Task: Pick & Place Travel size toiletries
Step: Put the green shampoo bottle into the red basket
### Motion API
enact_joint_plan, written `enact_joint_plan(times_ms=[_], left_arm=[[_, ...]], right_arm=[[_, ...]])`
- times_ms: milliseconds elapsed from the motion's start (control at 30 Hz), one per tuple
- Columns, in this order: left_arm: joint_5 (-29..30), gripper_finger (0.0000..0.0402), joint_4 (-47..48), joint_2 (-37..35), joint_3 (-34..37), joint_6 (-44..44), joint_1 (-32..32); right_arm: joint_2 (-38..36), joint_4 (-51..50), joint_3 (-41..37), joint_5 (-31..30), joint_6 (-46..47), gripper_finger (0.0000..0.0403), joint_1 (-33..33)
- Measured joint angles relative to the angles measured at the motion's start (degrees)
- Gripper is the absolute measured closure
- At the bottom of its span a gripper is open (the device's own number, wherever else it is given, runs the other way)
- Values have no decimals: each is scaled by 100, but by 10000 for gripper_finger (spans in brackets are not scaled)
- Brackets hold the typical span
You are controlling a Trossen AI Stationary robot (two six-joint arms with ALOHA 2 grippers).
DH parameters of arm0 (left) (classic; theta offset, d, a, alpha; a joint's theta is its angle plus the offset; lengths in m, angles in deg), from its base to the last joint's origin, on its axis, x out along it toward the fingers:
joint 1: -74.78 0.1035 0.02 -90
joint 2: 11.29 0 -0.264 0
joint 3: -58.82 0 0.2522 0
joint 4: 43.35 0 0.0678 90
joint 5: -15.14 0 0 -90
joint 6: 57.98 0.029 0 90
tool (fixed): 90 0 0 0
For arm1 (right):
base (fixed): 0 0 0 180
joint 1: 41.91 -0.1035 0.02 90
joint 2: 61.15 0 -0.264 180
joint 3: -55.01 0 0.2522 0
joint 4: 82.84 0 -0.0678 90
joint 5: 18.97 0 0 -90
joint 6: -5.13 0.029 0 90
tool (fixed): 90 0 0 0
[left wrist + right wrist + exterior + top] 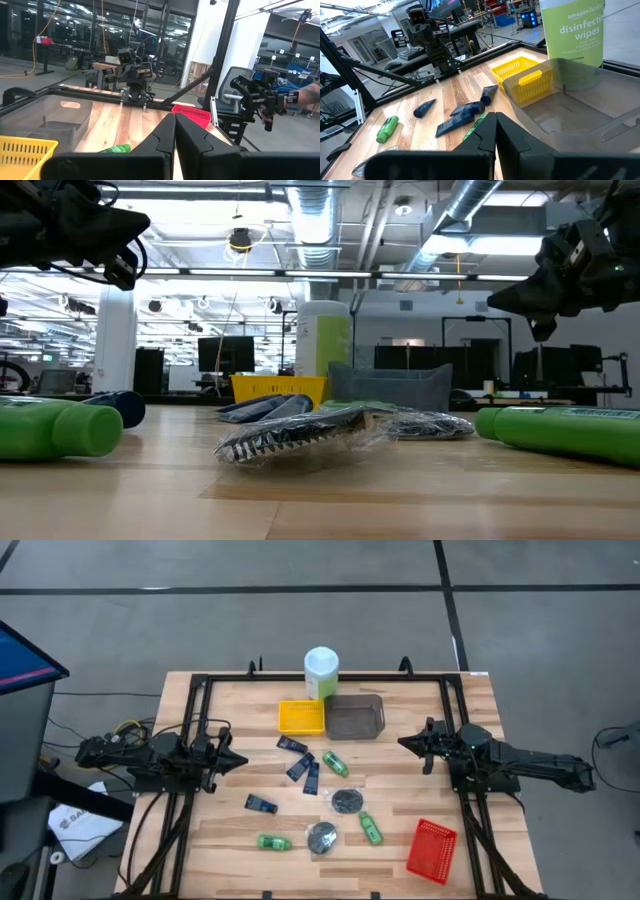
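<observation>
Three bright green bottles, several dark blue tubes and two silvery discs lie flat on the wooden table's middle. My left gripper hovers off the table's left side, shut, with its fingers together. My right gripper hovers on the right side, also shut, with its fingers together. Both point toward the middle and touch nothing. The right wrist view shows the tubes and a bottle.
A yellow tray and a grey tray stand toward the far edge, with a tall pale green wipes canister behind them. A red tray sits near the right front corner. Black frame rails run along the table's sides.
</observation>
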Motion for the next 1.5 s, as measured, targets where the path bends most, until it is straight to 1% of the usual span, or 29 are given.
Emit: enact_joint_plan(times_ms=[133,233,333,433,500,533,633,767,900,1033,1100,1200,1367,1433,1500], left_arm=[[4,394,-20,0,0,2,-1],[8,394,-28,0,0,0,0],[9,394,-45,0,0,0,0],[10,394,-70,0,0,0,-1],[11,394,-75,0,-1,0,-1],[11,394,-80,0,0,0,0],[11,394,-107,0,0,0,0],[11,394,-117,0,-1,0,0],[11,394,-136,0,-2,0,0],[12,394,-157,0,-1,0,0],[13,394,-165,0,0,0,-2],[15,394,-180,0,0,0,-1],[13,394,-214,0,-1,0,0],[13,394,-247,0,0,0,0],[13,394,-245,0,0,0,0]], right_arm=[[0,194,0,5,65,403,-2],[0,608,0,2,809,403,-2],[0,1089,26,-2,978,399,-4],[6,790,396,-16,871,388,-41],[155,399,847,-40,491,379,-39],[365,171,1106,-75,264,375,-39],[1230,-657,1903,-446,-144,364,-39],[2481,-1691,3158,-490,-298,351,-87],[3973,-2786,4289,-490,-376,336,-371],[5290,-4069,5376,-471,-339,319,-854],[5948,-4699,5885,-466,-71,312,-1106],[6833,-5449,6544,-465,603,303,-1489],[8106,-6262,7351,-433,1857,281,-2133],[8504,-6526,7563,-233,2257,263,-2336],[8852,-6594,7684,148,2659,238,-2498]])
